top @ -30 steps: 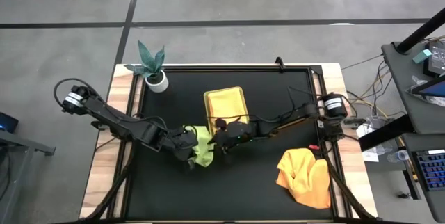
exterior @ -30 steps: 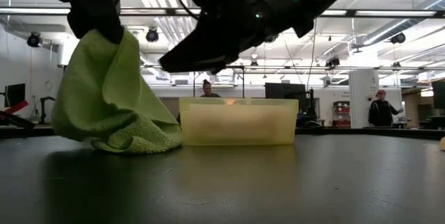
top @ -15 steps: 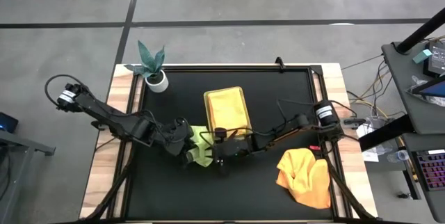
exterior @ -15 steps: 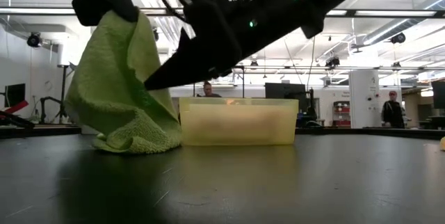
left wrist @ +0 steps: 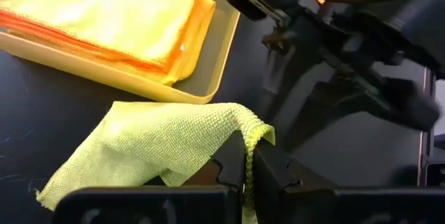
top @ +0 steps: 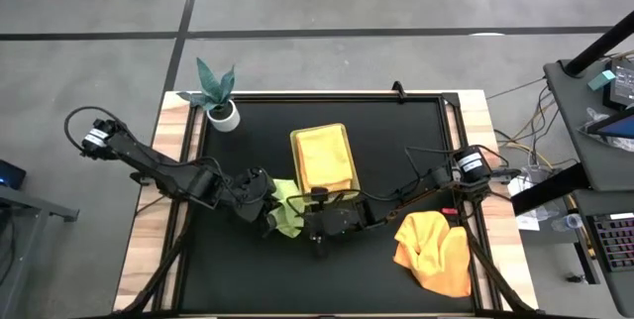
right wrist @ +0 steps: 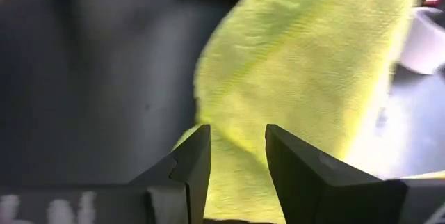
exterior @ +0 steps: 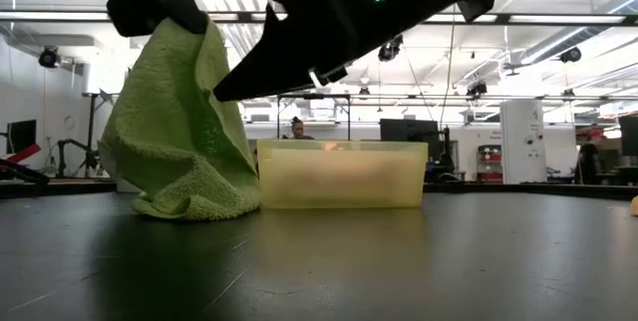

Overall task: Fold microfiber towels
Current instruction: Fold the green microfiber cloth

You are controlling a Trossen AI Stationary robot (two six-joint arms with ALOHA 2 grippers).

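- Two grippers on one cloth; tray (top: 347, 146) is the landmark.
- Left gripper (top: 265, 212), just left of the tray's near end: clenched on a corner of the green towel (top: 287, 212), holding it raised. Low view shows the cloth hanging from that pinch with its bottom bunched on the table (top: 396, 260).
- Right gripper (top: 315, 228), just in front of the tray's near end: jaws parted with a gap between them, nothing in them yet, nose pointed at the hanging cloth.
- My call for a clean step: left holds height steady, right slides in level to a free edge or corner, closes only once cloth sits between the pads (right wrist: 295, 168). Don't grab the middle of the drape.
- Watch the arms, they're nearly touching there.
- Folded yellow and orange towels (top: 322, 153) sit in the tray.
- Orange towels (top: 434, 250), a crumpled heap, well right of the tray, not folded yet.
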